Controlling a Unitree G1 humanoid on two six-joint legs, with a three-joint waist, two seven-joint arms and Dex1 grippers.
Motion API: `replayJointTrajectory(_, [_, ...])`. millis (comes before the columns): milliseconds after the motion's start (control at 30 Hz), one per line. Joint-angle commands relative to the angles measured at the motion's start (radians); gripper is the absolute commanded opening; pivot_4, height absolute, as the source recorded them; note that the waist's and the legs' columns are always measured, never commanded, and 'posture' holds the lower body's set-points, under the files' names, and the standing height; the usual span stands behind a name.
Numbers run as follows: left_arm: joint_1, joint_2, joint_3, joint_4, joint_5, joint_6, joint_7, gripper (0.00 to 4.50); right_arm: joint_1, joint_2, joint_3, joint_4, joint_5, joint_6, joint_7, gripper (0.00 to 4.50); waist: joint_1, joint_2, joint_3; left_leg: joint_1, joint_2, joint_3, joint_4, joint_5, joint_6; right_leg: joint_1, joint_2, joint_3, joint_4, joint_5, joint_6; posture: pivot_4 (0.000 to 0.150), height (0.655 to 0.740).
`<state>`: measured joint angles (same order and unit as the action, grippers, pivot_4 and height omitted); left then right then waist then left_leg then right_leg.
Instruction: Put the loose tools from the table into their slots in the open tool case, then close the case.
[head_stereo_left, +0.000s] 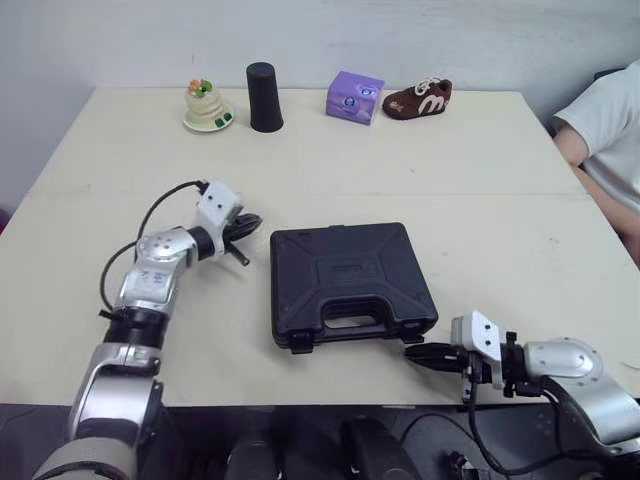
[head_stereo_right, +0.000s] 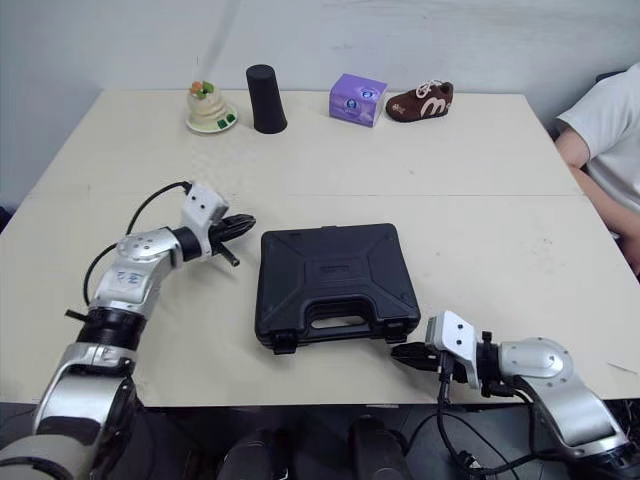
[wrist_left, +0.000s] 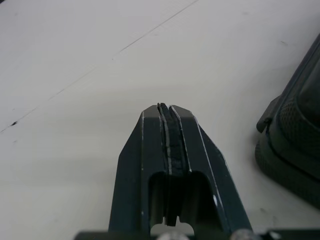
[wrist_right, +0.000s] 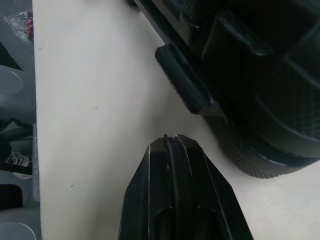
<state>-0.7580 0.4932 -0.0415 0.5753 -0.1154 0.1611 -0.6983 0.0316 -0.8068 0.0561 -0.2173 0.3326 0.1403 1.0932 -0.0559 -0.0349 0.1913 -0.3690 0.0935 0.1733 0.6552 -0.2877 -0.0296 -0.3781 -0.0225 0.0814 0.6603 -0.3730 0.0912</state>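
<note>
Plainly, from the head view, the tool case (head_stereo_left: 350, 280) lay shut on the counter (head_stereo_left: 480, 200), its long axis running left to right, with handle and latches on the near edge. My right pincer (head_stereo_left: 415, 352) pointed left at the near right corner, closer to a latch than my left pincer (head_stereo_left: 243, 256), which sat just left of the far left corner. I saw no loose tools. A person's sleeve (head_stereo_left: 605, 115) showed at the right edge.

In the left wrist view, my fingers (wrist_left: 170, 130) were pressed together, holding nothing, on bare counter beside the case.

In the right wrist view, my fingers (wrist_right: 175, 150) were likewise pinched empty, with the right latch (wrist_right: 185, 82) just ahead. I judged that latch to need pressing home.
</note>
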Motion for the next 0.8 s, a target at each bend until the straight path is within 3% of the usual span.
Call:
replayJointTrajectory(33, [-0.047,-0.026,-0.022,0.091,-0.006,-0.074,-0.122,0.0,-0.043,0.029,-0.001,0.055,-0.044,-0.049,-0.03,0.09,0.0,0.0,0.0,0.0,0.0,0.0,0.0,0.0,0.0,0.0,0.001,0.0,0.0,0.0,0.0,0.15,0.74])
replayJointTrajectory(200, [-0.035,-0.02,-0.043,0.169,0.024,-0.179,-0.216,0.0,-0.111,0.035,0.004,0.174,-0.105,-0.137,-0.031,0.09,-0.002,0.0,0.0,0.0,0.002,0.001,0.003,0.0,0.0,0.0,0.006,0.002,0.001,0.001,0.001,0.15,0.74])
replayJointTrajectory(400, [0.042,0.026,-0.016,0.108,0.015,-0.184,-0.254,0.0,-0.215,0.05,0.01,0.319,-0.142,-0.224,-0.034,0.09,-0.003,0.0,0.0,0.0,0.004,0.001,0.006,-0.002,0.001,0.001,0.006,0.003,0.002,0.002,0.002,0.15,0.74])
replayJointTrajectory(600, [0.209,0.082,-0.024,-0.167,0.023,-0.179,-0.262,0.0,-0.32,0.097,0.016,0.451,-0.176,-0.282,-0.059,0.09,-0.007,0.0,0.0,0.001,0.008,0.002,0.007,-0.003,0.001,0.001,0.006,0.004,0.002,0.002,0.002,0.15,0.74])
replayJointTrajectory(800, [0.363,0.111,0.024,-0.408,0.017,-0.072,-0.179,0.0,-0.31,0.141,-0.012,0.455,-0.179,-0.259,-0.145,0.09,-0.008,-0.001,-0.001,0.001,0.007,0.002,0.007,-0.003,0.002,0.002,-0.001,0.003,0.003,0.002,0.002,0.15,0.74])
